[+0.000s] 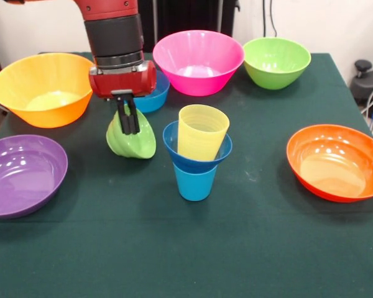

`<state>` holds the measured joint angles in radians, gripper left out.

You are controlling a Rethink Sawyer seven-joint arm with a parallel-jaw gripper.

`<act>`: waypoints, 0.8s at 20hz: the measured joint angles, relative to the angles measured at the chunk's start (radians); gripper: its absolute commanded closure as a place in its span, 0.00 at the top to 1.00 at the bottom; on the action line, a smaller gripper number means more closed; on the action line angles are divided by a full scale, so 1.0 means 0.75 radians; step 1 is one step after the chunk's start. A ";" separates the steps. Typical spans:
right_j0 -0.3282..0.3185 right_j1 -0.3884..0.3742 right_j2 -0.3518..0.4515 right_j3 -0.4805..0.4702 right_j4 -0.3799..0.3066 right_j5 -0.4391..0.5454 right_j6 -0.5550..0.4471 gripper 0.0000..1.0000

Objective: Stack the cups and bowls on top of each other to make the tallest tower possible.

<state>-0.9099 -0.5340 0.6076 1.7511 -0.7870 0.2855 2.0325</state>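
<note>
Near the middle of the table stands the tower: a light blue cup (194, 182) at the bottom, a dark blue bowl (174, 144) on it, and a ribbed yellow cup (202, 132) leaning in that bowl. To its left my gripper (128, 122) is shut on the rim of a small lime green bowl (135, 141), which hangs tipped on its side, just above or touching the cloth. A light blue bowl (156, 94) sits behind the gripper, partly hidden by it.
Larger bowls ring the green table: yellow-orange (42, 89) at far left, purple (22, 174) at near left, pink (198, 61) and green (276, 61) at the back, orange (337, 161) at right. The table's right edge lies past the orange bowl.
</note>
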 measured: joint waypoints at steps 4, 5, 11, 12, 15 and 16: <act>0.004 0.000 -0.017 -0.028 0.000 0.008 0.000 0.00; 0.005 0.000 -0.021 -0.034 0.000 0.011 0.000 0.00; 0.005 0.011 -0.044 -0.083 0.000 0.049 0.000 0.00; 0.005 0.013 -0.046 -0.088 0.000 0.051 0.000 0.00; 0.013 0.018 -0.055 -0.101 0.000 0.053 0.000 0.00; 0.018 0.018 -0.058 -0.104 0.000 0.053 0.000 0.00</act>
<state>-0.8965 -0.5203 0.5640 1.6733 -0.7872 0.3251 2.0325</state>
